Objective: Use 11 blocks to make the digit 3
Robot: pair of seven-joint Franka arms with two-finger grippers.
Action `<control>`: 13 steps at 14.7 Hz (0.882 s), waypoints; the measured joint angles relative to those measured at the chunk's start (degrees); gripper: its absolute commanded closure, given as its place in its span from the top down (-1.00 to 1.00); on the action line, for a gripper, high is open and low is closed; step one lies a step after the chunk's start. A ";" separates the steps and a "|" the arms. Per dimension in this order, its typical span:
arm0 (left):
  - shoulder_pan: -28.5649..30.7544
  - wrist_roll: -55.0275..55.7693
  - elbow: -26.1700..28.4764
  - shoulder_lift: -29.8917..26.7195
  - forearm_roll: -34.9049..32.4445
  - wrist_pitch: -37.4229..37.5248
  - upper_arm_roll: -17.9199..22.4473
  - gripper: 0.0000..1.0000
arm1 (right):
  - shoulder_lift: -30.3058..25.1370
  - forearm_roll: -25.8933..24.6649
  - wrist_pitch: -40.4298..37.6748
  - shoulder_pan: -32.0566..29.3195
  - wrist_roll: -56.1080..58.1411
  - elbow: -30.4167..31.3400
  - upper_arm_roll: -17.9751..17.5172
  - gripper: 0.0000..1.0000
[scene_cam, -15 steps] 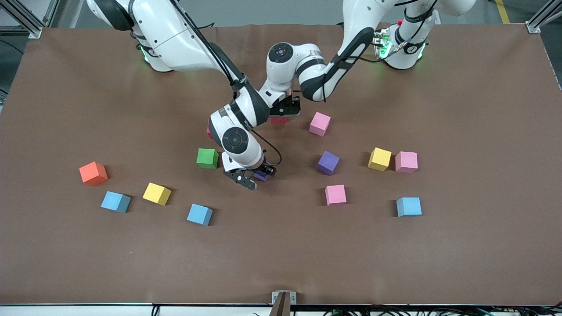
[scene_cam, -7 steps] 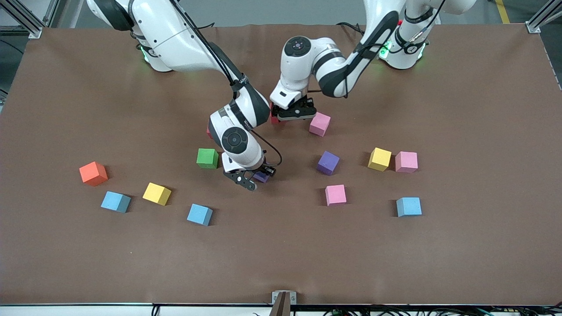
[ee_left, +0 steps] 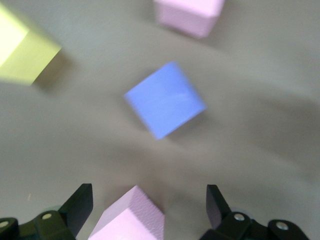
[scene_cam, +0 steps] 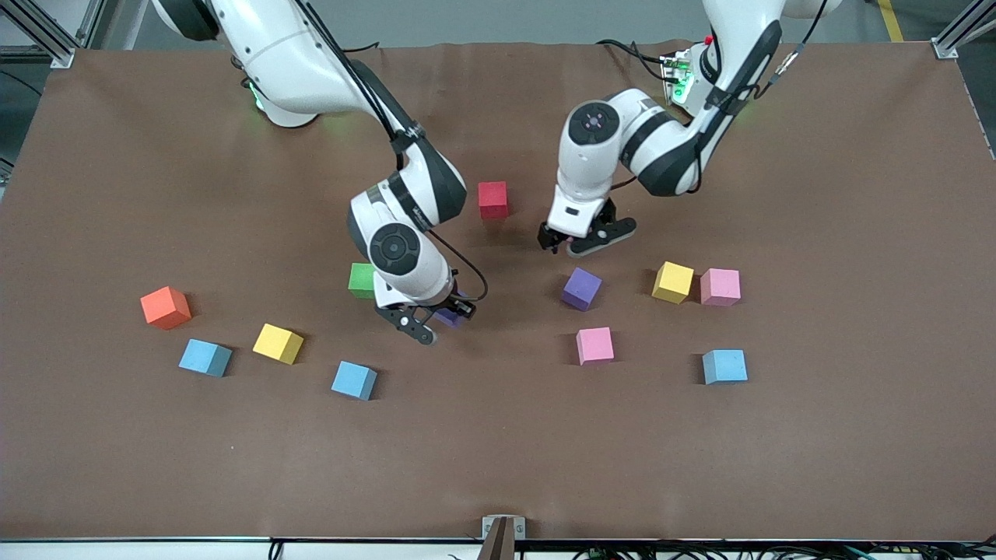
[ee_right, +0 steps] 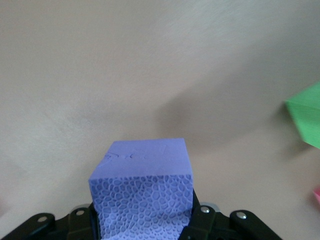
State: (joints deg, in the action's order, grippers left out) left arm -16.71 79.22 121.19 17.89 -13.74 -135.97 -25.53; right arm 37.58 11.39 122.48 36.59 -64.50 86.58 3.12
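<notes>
My right gripper [scene_cam: 438,318] is shut on a purple block [ee_right: 142,187] and holds it low over the table beside the green block [scene_cam: 359,280]. My left gripper [scene_cam: 580,239] stands open well above a pink block [ee_left: 131,216], which the hand hides in the front view. Just ahead of it lies a second purple block [scene_cam: 582,288]. A red block [scene_cam: 492,199] sits alone toward the robots' bases. Yellow [scene_cam: 673,281] and pink [scene_cam: 720,286] blocks sit close together near the left arm's end. Another pink block [scene_cam: 595,345] lies nearer to the camera.
An orange cube [scene_cam: 165,307], a yellow block [scene_cam: 278,343] and two light blue blocks [scene_cam: 205,358] [scene_cam: 354,380] lie scattered toward the right arm's end. A third light blue block [scene_cam: 724,366] sits toward the left arm's end.
The left gripper left the red block and swung toward its own end, up over the pink block. The right gripper shifted slightly toward the green block with the purple block.
</notes>
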 measured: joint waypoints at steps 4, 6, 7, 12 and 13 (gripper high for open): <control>-0.23 16.78 2.67 0.78 1.76 0.46 -0.48 1.00 | -3.92 0.00 -4.94 0.47 -11.83 0.07 -0.03 -0.28; -0.46 26.01 3.98 0.78 1.77 0.49 -0.64 1.00 | -4.40 -0.03 -6.45 1.32 -20.10 0.09 -0.15 -0.54; -0.55 29.72 4.45 0.77 1.78 0.49 -0.67 1.00 | -4.42 -0.03 -7.06 1.66 -23.80 0.09 -0.24 -0.81; -0.75 38.36 6.21 0.85 1.78 0.22 -0.79 1.00 | -4.41 1.43 -6.53 3.27 -30.09 0.25 -1.04 -0.99; -0.75 38.58 6.49 0.90 1.78 -0.27 -0.80 1.00 | -4.44 2.25 -5.84 3.78 -30.83 0.22 -1.02 -0.99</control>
State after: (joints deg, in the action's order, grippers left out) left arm -17.46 117.80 127.68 18.79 -11.95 -136.24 -26.33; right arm 33.14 13.63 116.64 40.37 -95.33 86.80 2.10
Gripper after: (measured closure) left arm 0.000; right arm 0.405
